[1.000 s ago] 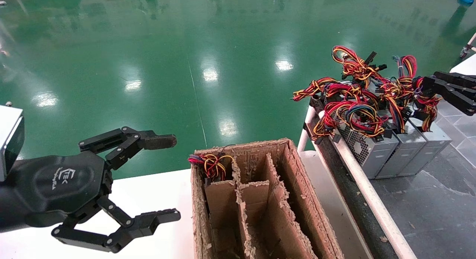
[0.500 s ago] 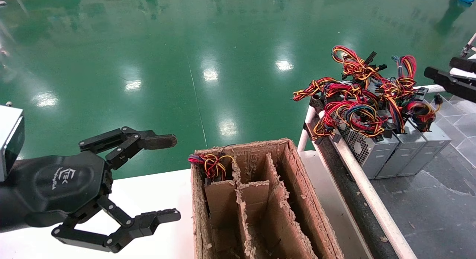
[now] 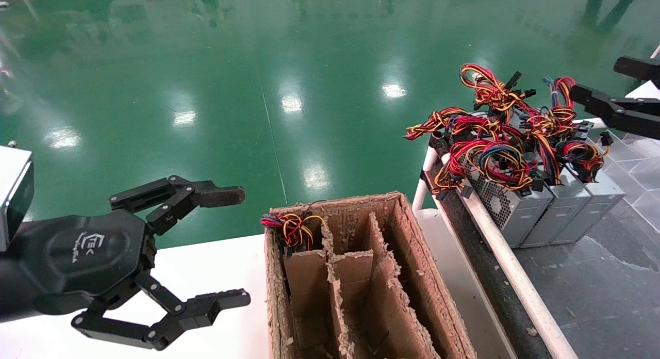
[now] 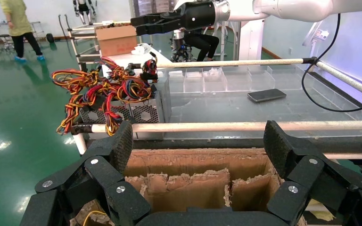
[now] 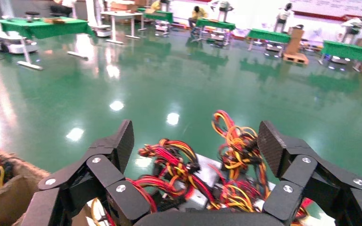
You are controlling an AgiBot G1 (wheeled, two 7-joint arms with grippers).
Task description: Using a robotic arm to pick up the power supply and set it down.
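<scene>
R end effector [image 3: 600,85] above power supply [image 3: 593,191]

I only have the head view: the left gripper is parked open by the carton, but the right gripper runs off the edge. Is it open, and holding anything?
Observer: The right gripper is open in its wrist view, fingers spread wide, nothing between them.
Operator: Is it touching the wires?
Observer: No. The left wrist view shows it hanging above the wire bundles, with clear air between.
Operator: Anything else near the power supplies?
Observer: A dark phone lies flat on the grey surface beside them.
</scene>
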